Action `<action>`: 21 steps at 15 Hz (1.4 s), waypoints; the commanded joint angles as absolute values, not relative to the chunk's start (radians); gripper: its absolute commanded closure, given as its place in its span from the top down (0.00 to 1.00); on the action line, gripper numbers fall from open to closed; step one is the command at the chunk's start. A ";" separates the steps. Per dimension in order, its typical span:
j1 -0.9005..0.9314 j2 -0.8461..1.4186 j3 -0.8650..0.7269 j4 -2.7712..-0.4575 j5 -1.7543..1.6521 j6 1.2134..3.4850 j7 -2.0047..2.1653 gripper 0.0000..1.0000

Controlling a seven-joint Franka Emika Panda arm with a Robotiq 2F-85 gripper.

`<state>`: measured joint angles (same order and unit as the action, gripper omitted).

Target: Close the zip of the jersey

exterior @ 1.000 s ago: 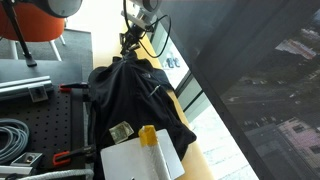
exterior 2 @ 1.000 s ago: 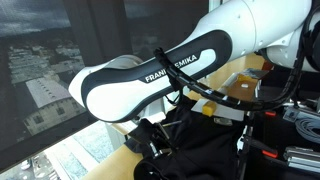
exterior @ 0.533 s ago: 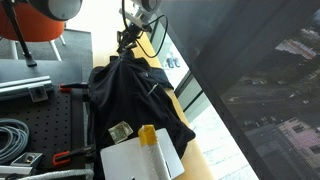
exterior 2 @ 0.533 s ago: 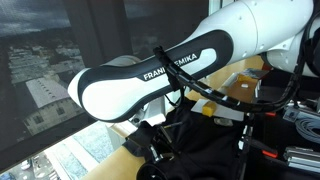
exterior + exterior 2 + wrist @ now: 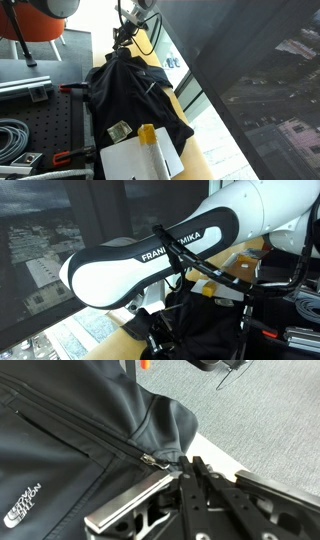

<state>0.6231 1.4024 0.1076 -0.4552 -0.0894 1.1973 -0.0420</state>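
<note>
**Wrist view, foreground.** Your gripper [image 5: 178, 468] enters from the bottom edge. Its jaws are drawn narrow, and one bare-metal finger [image 5: 130, 505] slants up toward the zip pull [image 5: 155, 459]. The tips meet at the pull and appear to pinch it, though the exact contact is hard to make out. The zip runs diagonally away from the pull toward the upper left, across the black jersey [image 5: 70, 430]. A white logo [image 5: 24, 506] sits at the lower left of the fabric. The collar folds up just behind the pull, and beyond it lies grey carpet [image 5: 260, 410].

**Exterior views, middle ground.** In an exterior view the jersey [image 5: 135, 95] lies spread over the wooden table [image 5: 186, 103]. Its top end is drawn upward to a peak at the gripper [image 5: 119, 42]. At the jersey's near end a white sheet [image 5: 138, 162] rests, with a yellow block [image 5: 148, 135] touching its upper edge. A grey cable coil [image 5: 10, 135] lies well apart, on the black perforated board.

**Background.** In an exterior view the white arm [image 5: 150, 265], lettered FRANKA EMIKA, spans the picture above the dark jersey [image 5: 215, 330]. An orange chair [image 5: 32, 20] stands far behind the table.
</note>
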 commanded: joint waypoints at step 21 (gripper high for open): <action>0.737 1.375 0.128 -0.388 -0.013 1.169 0.017 0.83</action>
<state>0.7301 1.3362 0.1333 -0.4623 -0.0164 1.2038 0.0184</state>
